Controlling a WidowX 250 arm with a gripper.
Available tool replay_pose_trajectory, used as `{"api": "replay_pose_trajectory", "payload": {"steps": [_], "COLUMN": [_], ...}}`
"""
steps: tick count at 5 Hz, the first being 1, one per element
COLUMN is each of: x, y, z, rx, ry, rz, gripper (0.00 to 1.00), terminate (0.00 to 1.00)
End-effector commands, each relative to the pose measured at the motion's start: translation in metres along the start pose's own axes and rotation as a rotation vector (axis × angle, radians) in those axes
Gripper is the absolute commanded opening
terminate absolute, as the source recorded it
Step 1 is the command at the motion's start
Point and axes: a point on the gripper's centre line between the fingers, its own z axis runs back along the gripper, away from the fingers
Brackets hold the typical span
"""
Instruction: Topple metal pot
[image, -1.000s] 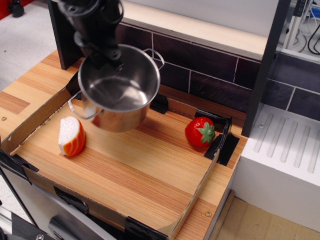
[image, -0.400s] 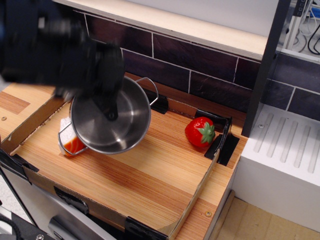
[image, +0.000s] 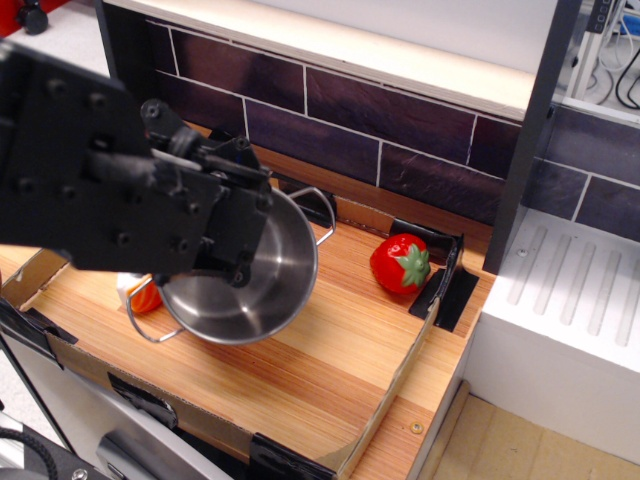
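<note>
Only view, observation.image: metal pot (image: 245, 285) tipped steeply, mouth facing camera-right, lower edge close to the tabletop (image: 330, 350), axis leaning toward the strawberry (image: 400, 264). Gripper (image: 235, 262) pressed at the far-left rim from above; closure hidden, cannot tell. More tilt rightward probably needed.

Toy strawberry (image: 401, 264) near right back corner of wooden tray (image: 300, 370), green leaves facing right. Orange-white toy piece (image: 146, 295) near left edge, mostly hidden. Dark tiled wall (image: 400, 120) behind. White ribbed drainboard (image: 575, 290) beyond right edge.
</note>
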Motion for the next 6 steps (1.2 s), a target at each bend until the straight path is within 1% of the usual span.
{"api": "replay_pose_trajectory", "payload": {"steps": [1, 2, 3, 4, 5, 6], "x": [0.016, 0.016, 0.015, 0.01, 0.005, -0.001], "y": [-0.013, -0.024, -0.033, -0.044, -0.049, -0.049], "z": [0.012, 0.01, 0.005, 0.001, 0.01, 0.033], "rx": [-0.003, 0.044, 0.047, 0.057, -0.029, -0.061], "ry": [-0.015, -0.029, -0.012, 0.027, 0.121, 0.114], "rz": [0.038, 0.017, 0.023, -0.014, -0.022, -0.044], "gripper": [0.0, 0.0, 1.0, 1.0, 1.0, 1.0], "terminate": [0.0, 0.0, 0.0, 0.0, 0.0, 0.0]}}
